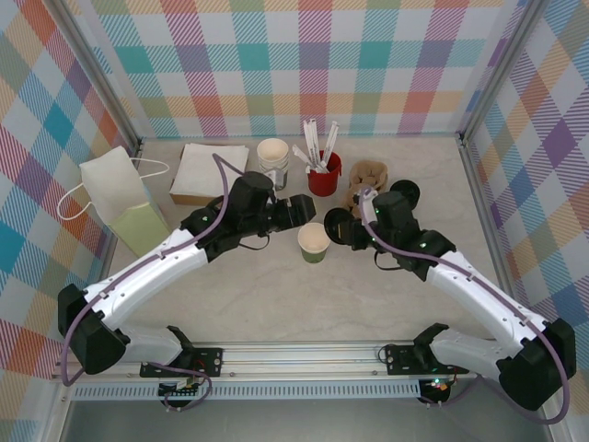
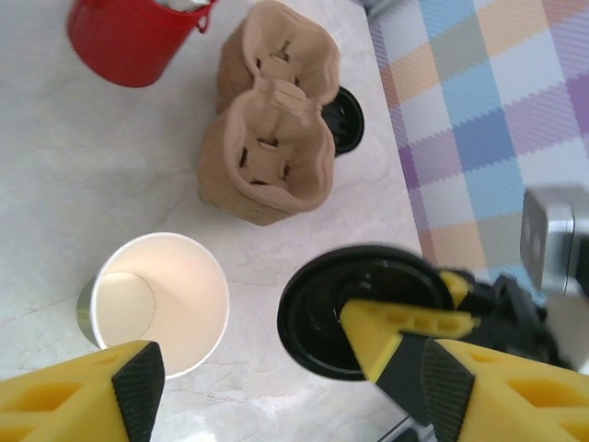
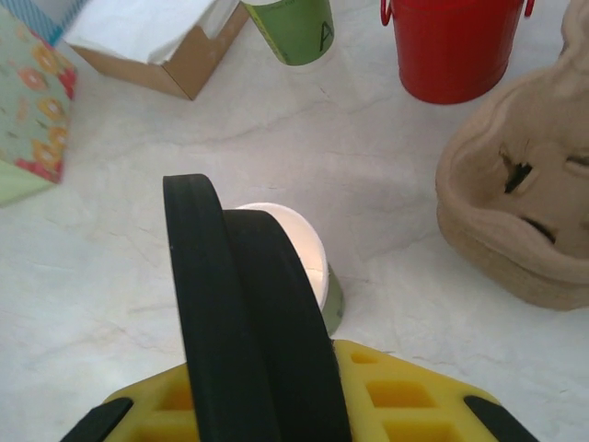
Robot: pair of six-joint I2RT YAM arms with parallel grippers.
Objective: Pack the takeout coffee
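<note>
Lid (image 3: 248,313): black, round, stood on edge. It is pinched between the yellow fingers of the right gripper (image 3: 262,378), whose jaws are closed down to the lid's thickness. Seen from above, it hangs just right of the cup, and contact cannot be told.

Cup (image 1: 314,241): olive-green paper with a cream inside, upright and uncapped. It stands mid-table between the two grippers. No contents can be made out.

Left gripper (image 1: 302,210): spread wide and holding nothing. In its wrist view one pad (image 2: 138,387) sits just beside the cup's rim. Whether it touches the cup wall cannot be told.

Bag (image 1: 124,207): white and pale green, at the far left, well apart from the cup.

Carrier (image 2: 267,138): brown pulp, two wells, beyond the cup and near the red cup (image 3: 451,41).

Step in hand, as judged: capping the cup, with packing not yet begun.

Method advised:
- Turn the lid from on-edge to flat.
- Centre it over the rim before lowering.
- Seat the free side first, since the fingers occupy the gripped side.
- Press evenly around the rim.
- Have the left gripper close lightly on the cup wall to steady it.

Cautions: paper yields, so a hard squeeze would likely push the rim out of round and the lid would not seat. A sideways push could tip so light a cup.
</note>
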